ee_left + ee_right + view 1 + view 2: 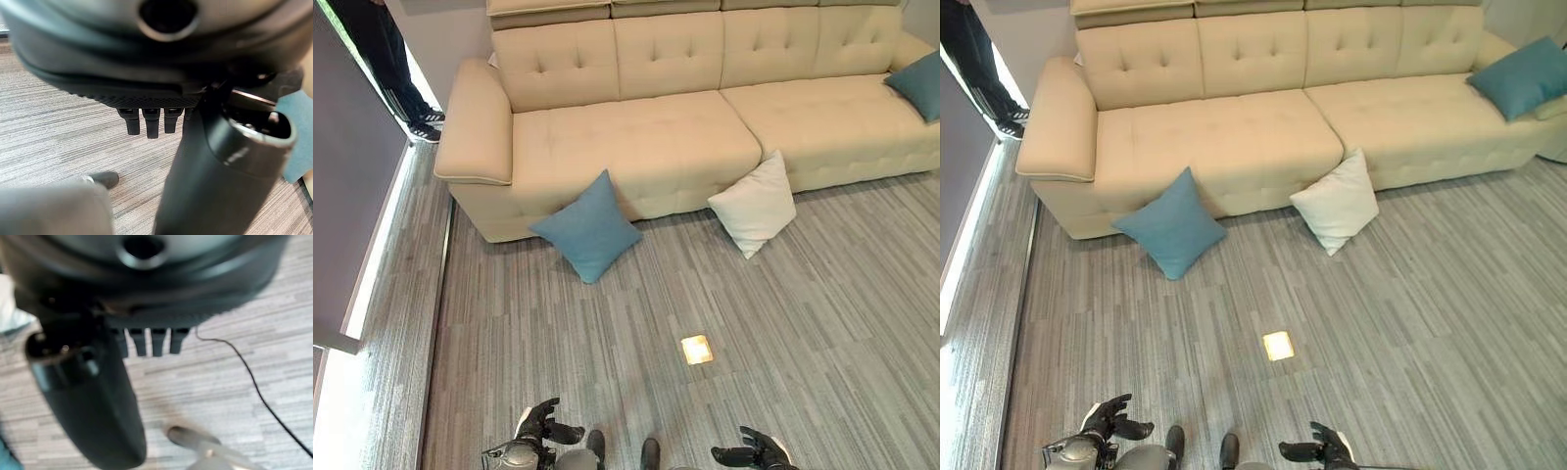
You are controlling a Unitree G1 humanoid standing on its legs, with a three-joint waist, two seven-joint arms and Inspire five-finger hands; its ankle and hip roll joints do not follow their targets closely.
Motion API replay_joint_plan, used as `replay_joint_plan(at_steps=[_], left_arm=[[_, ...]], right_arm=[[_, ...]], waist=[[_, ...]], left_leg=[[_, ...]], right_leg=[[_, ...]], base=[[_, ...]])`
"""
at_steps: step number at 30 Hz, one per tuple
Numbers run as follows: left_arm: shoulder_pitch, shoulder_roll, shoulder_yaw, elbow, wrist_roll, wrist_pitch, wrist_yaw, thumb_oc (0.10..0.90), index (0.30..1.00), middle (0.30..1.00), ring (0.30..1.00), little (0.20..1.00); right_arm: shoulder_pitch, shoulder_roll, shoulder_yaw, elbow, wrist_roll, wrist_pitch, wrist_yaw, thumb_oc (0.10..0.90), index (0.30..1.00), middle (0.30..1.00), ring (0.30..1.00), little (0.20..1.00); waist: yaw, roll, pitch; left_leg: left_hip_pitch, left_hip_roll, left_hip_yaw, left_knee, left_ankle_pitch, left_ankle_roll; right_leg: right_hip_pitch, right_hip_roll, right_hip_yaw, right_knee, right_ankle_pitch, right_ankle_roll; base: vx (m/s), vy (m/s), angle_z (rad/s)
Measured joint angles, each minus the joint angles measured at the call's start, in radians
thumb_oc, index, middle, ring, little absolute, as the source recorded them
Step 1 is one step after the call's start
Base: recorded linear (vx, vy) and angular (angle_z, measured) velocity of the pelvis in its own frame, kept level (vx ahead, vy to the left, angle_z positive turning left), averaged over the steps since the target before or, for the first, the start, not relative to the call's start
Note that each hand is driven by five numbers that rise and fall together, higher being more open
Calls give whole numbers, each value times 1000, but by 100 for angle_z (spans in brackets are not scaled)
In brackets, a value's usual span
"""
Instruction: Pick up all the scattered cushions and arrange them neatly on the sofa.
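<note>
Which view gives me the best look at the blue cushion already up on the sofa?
The right eye view: the blue cushion on the sofa shows nearly whole at the sofa's right end. The left eye view cuts it at the edge. Neither wrist view clearly shows it.

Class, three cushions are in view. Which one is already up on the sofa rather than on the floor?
The blue cushion at the sofa's right end. The other blue cushion and the white cushion sit on the floor, leaning against the sofa's front.
</note>
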Motion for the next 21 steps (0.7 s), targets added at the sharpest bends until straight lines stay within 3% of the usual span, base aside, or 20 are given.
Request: replay_joint_plan(at_steps=[4, 6, 7, 11, 13, 16, 17, 21], left_arm=[[-6, -4, 3, -2, -1, 0, 1, 800, 900, 900, 900, 900], [17, -14, 2, 0, 0, 0, 4, 800, 900, 900, 900, 900], [17, -15, 5, 8, 0, 0, 5, 800, 900, 900, 900, 900], [26, -5, 4, 5, 10, 0, 23, 800, 900, 900, 900, 900], [29, 6, 4, 8, 11, 1, 27, 800, 900, 900, 900, 900], [32, 23, 3, 23, 14, 1, 33, 800, 900, 900, 900, 900], [31, 27, 3, 24, 14, 1, 38, 800, 900, 900, 900, 900], [32, 38, 4, 34, 17, 1, 40, 800, 900, 900, 900, 900]], right_arm=[[6, 1, 5, 2, -1, 5, 0, 800, 900, 900, 900, 900], [15, -4, 5, 1, -2, 4, 0, 800, 900, 900, 900, 900], [19, 5, 5, 5, -7, 6, -4, 800, 900, 900, 900, 900], [15, 26, 6, 1, -42, 5, -6, 800, 900, 900, 900, 900], [-3, 27, 6, -1, -43, 3, -9, 800, 900, 900, 900, 900], [-28, 33, 8, -5, -44, 3, -19, 800, 900, 900, 900, 900], [-28, 33, 13, -5, -45, 4, -18, 800, 900, 900, 900, 900], [-30, 37, 27, -12, -59, 3, -18, 800, 900, 900, 900, 900]], waist=[[8, 13, 2], [9, 54, -11], [12, 49, -11], [24, 39, -24], [27, 41, -24], [27, 36, -27], [29, 37, -28], [30, 26, -33]], left_leg=[[4, 14, -4, -118, 6, -6], [31, 31, -8, -155, 45, -5], [51, 19, -7, -165, 41, 23], [105, -37, 11, -203, 19, 76], [131, -43, 17, -218, 12, 92], [183, -45, -8, -220, -12, 122], [189, -45, -18, -223, -32, 139], [214, -45, -59, -232, -31, 140]], right_leg=[[-1, 0, 2, 0, -8, 12], [19, 17, 4, 8, -21, 50], [26, 6, 8, 23, -37, 74], [-45, -64, 28, 234, -144, 144], [-124, -88, 27, 433, -190, 198], [-211, -109, 27, 673, -208, 223], [-222, -108, 24, 686, -209, 221], [-276, -93, 8, 580, -203, 205]], base=[[167, 159, 8], [249, 265, -22], [142, 203, -11], [109, 205, -8], [83, 166, -6], [169, 105, 21], [201, 48, 35], [227, -21, 30]])
